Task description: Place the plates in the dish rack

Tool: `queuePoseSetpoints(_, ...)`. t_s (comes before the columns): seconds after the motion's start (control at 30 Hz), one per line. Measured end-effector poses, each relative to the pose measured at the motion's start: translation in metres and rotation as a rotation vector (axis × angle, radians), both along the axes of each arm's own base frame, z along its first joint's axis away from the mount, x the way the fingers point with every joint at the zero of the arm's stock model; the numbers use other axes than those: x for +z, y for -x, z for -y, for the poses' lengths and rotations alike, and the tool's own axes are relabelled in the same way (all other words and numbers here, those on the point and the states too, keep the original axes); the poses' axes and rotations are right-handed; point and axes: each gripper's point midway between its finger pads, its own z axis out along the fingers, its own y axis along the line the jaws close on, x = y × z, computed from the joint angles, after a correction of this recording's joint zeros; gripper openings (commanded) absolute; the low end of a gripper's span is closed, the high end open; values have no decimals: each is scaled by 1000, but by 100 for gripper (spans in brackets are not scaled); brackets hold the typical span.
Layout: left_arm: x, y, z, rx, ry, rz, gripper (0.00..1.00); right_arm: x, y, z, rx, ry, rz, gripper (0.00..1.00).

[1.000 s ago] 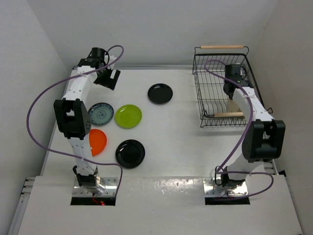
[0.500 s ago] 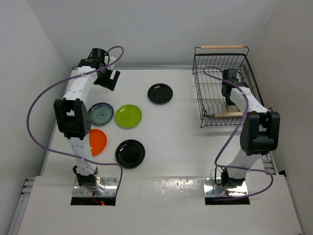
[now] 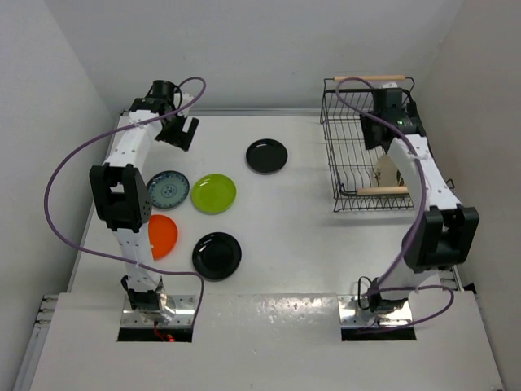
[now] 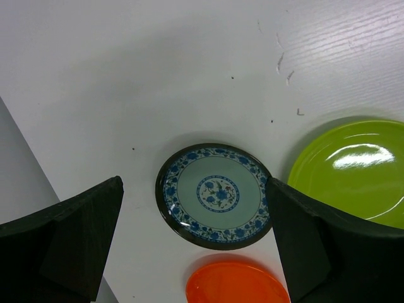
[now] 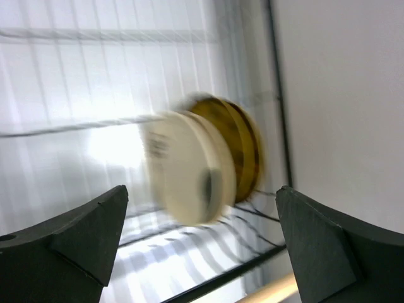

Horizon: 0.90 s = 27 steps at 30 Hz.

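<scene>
Five small round plates lay flat on the white table (image 3: 309, 244): a glossy black plate (image 3: 267, 155) near the middle, a blue-grey patterned plate (image 3: 168, 189) just beside a lime green plate (image 3: 213, 193), an orange plate (image 3: 165, 235) partly hidden by the left arm, and a second glossy black plate (image 3: 216, 255) nearest the bases. The left gripper (image 3: 184, 132) hung over the far left corner with its jaws spread wide and nothing in them. In its wrist view the blue-grey patterned plate sat far below, framed between the two fingers and touching neither. The rectangular black wire dish rack (image 3: 339, 159) with light wooden rod handles (image 3: 370, 78) stood at the far right. The right gripper (image 5: 202, 196) hovered above it, jaws wide apart and empty. Ahead of them, clear of both fingers, blurred cream plates (image 5: 180, 167) stood on edge in the rack against mustard-yellow plates (image 5: 245, 148) by its side wall
</scene>
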Motion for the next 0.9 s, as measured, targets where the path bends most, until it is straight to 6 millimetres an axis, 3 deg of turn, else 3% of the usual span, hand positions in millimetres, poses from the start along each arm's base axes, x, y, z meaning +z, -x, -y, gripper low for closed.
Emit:
queuePoseSetpoints(0.07, 0, 0, -2, 6, 0, 0, 100, 29, -4, -44, 98, -45, 90, 99)
queuePoseSetpoints(0.1, 0, 0, -4, 11, 2, 0, 100, 39, -4, -73, 172, -87, 127, 88)
queuePoseSetpoints(0.13, 0, 0, -6, 21, 9, 0, 100, 44, -3, -105, 257, -137, 146, 81)
queuePoseSetpoints(0.17, 0, 0, -10, 34, 23, 1, 100, 48, 0, -150, 377, -221, 161, 67)
queuePoseSetpoints(0.23, 0, 1, -24, 80, 53, 5, 100, 43, 10, -223, 574, -371, 143, 59)
queuePoseSetpoints(0.27, 1, 2, -34, 109, 70, 10, 100, 34, 18, -259, 659, -435, 107, 59)
queuePoseSetpoints(0.33, 7, 6, -64, 193, 98, 30, 100, 2, 34, -325, 805, -535, -19, 73)
queuePoseSetpoints(0.43, 14, 26, -120, 338, 130, 67, 100, -72, 62, -404, 940, -651, -252, 84)
queuePoseSetpoints(0.5, 15, 50, -152, 427, 139, 67, 100, -126, 93, -433, 969, -699, -427, 84)
queuePoseSetpoints(0.57, 11, 79, -180, 518, 146, 55, 100, -169, 128, -448, 972, -722, -583, 82)
queuePoseSetpoints(0.63, 4, 100, -190, 562, 155, 38, 100, -195, 157, -456, 972, -742, -689, 75)
queuePoseSetpoints(0.73, -9, 122, -182, 568, 175, 0, 100, -212, 188, -466, 972, -791, -782, 62)
queuePoseSetpoints(0.87, -13, 136, -171, 542, 184, -13, 100, -217, 202, -477, 970, -877, -806, 40)
queuePoseSetpoints(0.9, -11, 138, -170, 539, 182, -6, 100, -218, 208, -479, 965, -907, -819, 30)
